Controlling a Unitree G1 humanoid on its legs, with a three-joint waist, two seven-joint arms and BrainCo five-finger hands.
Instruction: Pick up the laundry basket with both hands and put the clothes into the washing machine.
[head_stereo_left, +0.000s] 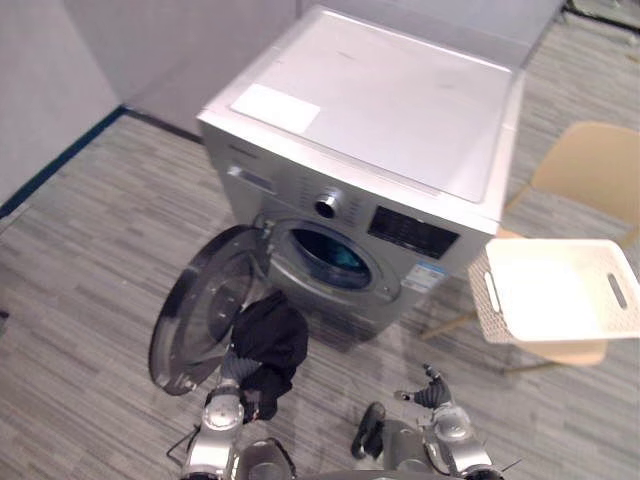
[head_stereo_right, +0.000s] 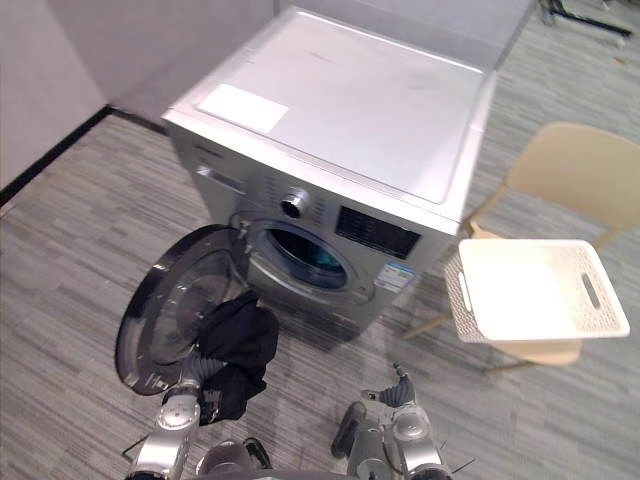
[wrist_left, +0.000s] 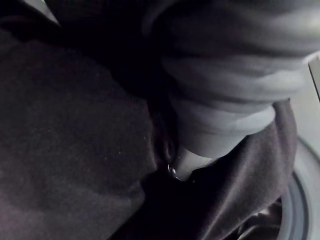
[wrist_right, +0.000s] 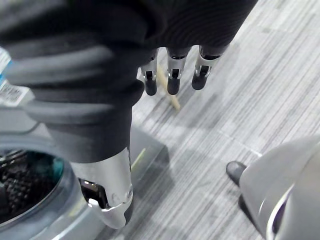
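A black garment (head_stereo_left: 270, 340) hangs bunched over my left hand (head_stereo_left: 233, 366), just in front of the washing machine's open round door (head_stereo_left: 190, 315). In the left wrist view the dark cloth (wrist_left: 75, 125) wraps the hand, and the thumb (wrist_left: 192, 162) presses into a fold of it. The drum opening (head_stereo_left: 333, 258) is a little beyond, with something teal inside. The white laundry basket (head_stereo_left: 483, 305) rests on a chair to the right with nothing in it. My right hand (head_stereo_left: 432, 393) hovers low over the floor, its fingers (wrist_right: 172, 75) straight and holding nothing.
The silver washing machine (head_stereo_left: 400, 110) stands ahead, its door swung out to the left. A beige chair (head_stereo_left: 590, 165) carries the basket at the right. Grey plank floor (head_stereo_left: 90, 260) spreads to the left, up to a wall with a dark baseboard.
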